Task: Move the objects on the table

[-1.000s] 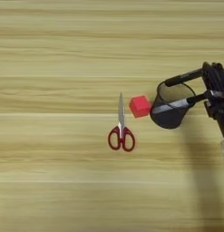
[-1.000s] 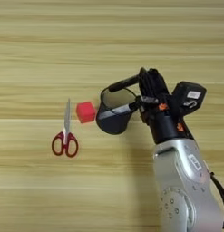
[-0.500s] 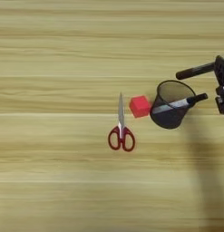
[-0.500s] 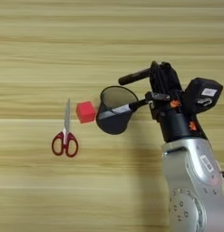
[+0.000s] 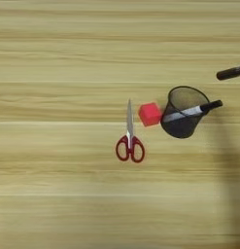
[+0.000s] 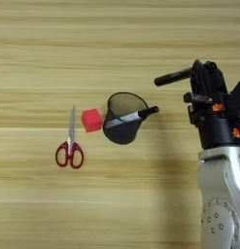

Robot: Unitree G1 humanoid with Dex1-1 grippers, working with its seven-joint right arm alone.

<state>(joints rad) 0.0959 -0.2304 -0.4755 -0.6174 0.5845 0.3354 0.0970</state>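
Observation:
The black wire-mesh pen cup [image 5: 182, 113] stands right of the table's [image 5: 68, 204] middle. The grey-white marker [image 5: 185, 113] leans inside it, and its black cap [image 6: 149, 111] sticks out over the cup's right rim. My right gripper [image 6: 173, 88] hovers to the right of the cup, apart from it and from the marker. It is nearly closed and holds a black marker that [image 6: 172, 77] points left. In the left eye view only the tip of that black marker [image 5: 231, 73] shows at the right edge.
A small red cube [image 5: 150, 114] sits just left of the cup, almost touching it. Red-handled scissors [image 5: 129, 141] lie left of the cube, blades pointing away from me. My silver forearm [image 6: 221, 194] fills the lower right corner.
The gripper has drawn back to the right, away from the cup. The marker stays leaning in the cup. Cube and scissors have not moved.

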